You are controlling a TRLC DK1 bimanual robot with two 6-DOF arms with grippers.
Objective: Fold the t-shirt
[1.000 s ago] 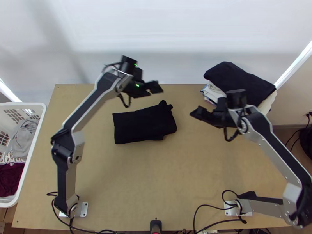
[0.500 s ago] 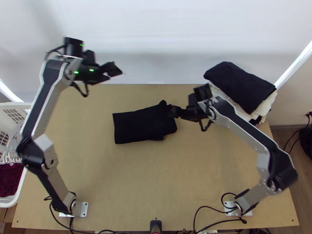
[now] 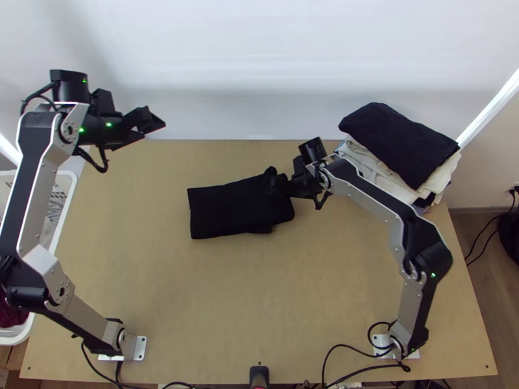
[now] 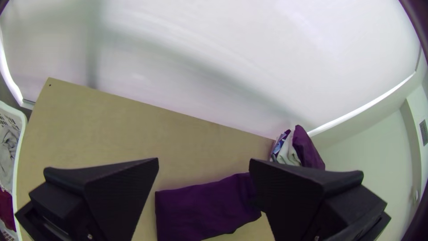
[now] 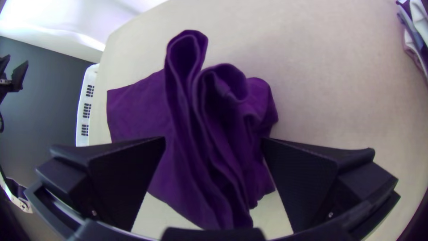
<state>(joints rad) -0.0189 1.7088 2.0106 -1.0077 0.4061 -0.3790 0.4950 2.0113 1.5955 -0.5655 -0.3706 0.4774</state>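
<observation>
R gripper point(image 5: 214, 142) is straddling ruffled end of tee point(image 3: 224, 211), jaws apart, prob. for tidying; L gripper point(image 3: 154, 129) is hanging clear, also spread.

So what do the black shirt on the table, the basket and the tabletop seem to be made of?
The black shirt looks like soft, matt cotton or a similar knit, judging by its rounded folds. The basket seems to be smooth white plastic, given its moulded rim and grid of slots. The table appears to be pale wood or board, flat and dull, perhaps lightly finished.
</observation>
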